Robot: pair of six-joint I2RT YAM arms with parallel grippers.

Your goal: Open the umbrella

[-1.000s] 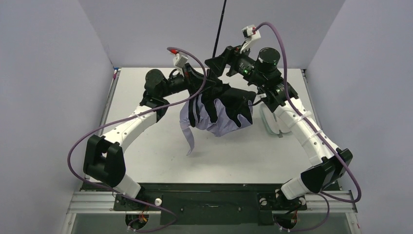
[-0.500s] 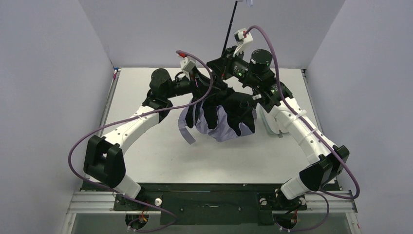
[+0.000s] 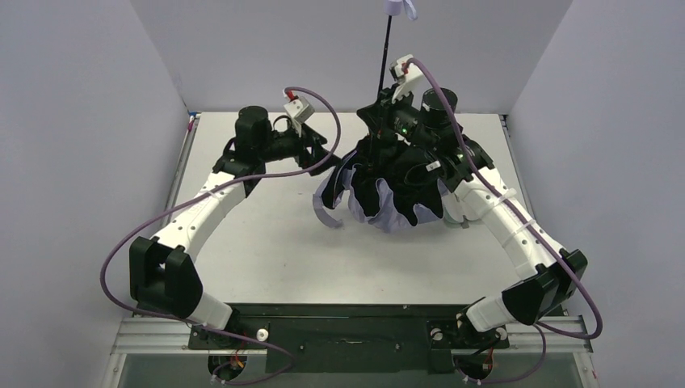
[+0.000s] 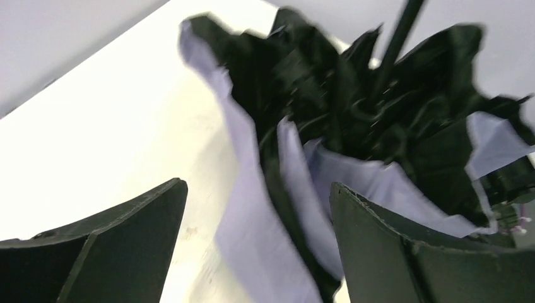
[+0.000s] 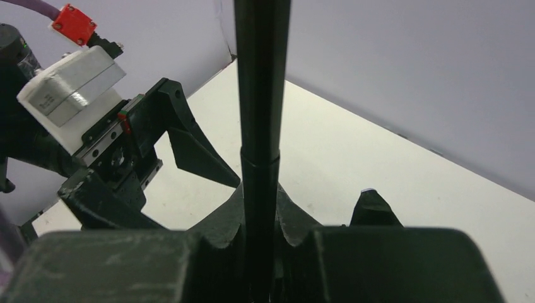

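Two right fingers [image 5: 391, 265] gripping umbrella [image 5: 258, 126] shaft, left fingers [image 4: 404, 252] spread beside it

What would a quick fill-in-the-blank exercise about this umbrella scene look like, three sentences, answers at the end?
1. The right gripper is closed on the thin black ____ of the umbrella.
2. The left gripper is ____ and holds nothing, off to one side of the fabric.
3. The umbrella's inner lining is ____ in colour, while the outer fabric is pale lavender.

Missing words: shaft; open; black.
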